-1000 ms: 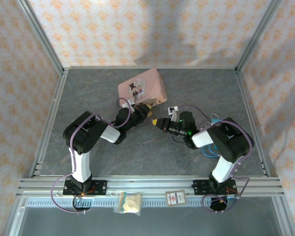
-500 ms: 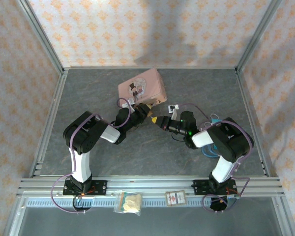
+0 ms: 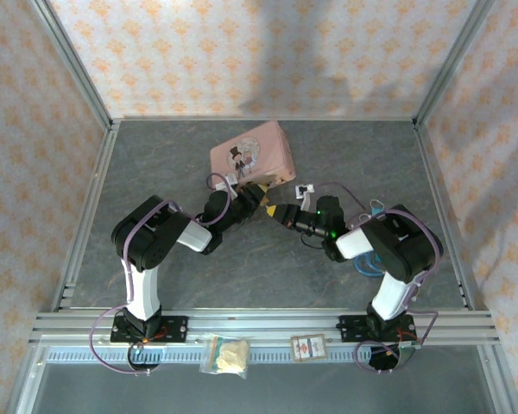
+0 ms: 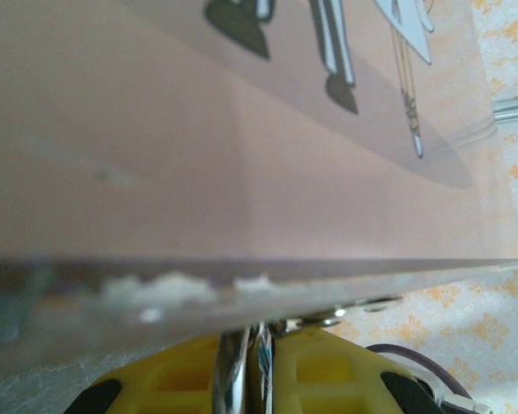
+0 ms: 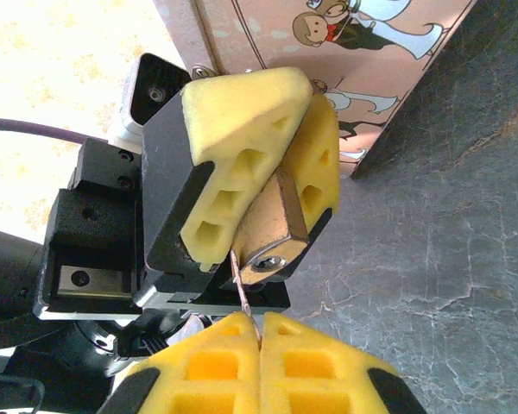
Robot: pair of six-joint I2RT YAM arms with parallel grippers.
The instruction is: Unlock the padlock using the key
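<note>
Padlock (image 5: pixel 281 226), small and brass, is pinched between the yellow foam pads (image 5: pixel 242 112) of the left gripper (image 3: pixel 257 197). It sits just in front of the pink tin (image 3: pixel 250 153) near the middle of the grey table (image 3: pixel 155 155), with its keyhole end toward the right gripper (image 5: pixel 259 338). Right gripper's fingers are pressed together on a thin key (image 5: pixel 242 293), whose blade lies against the lock's keyhole end; can't tell if it's inside. In the left wrist view the tin wall is right up close above the pads, with a silvery metal bit (image 4: pixel 237 371) between them.
</note>
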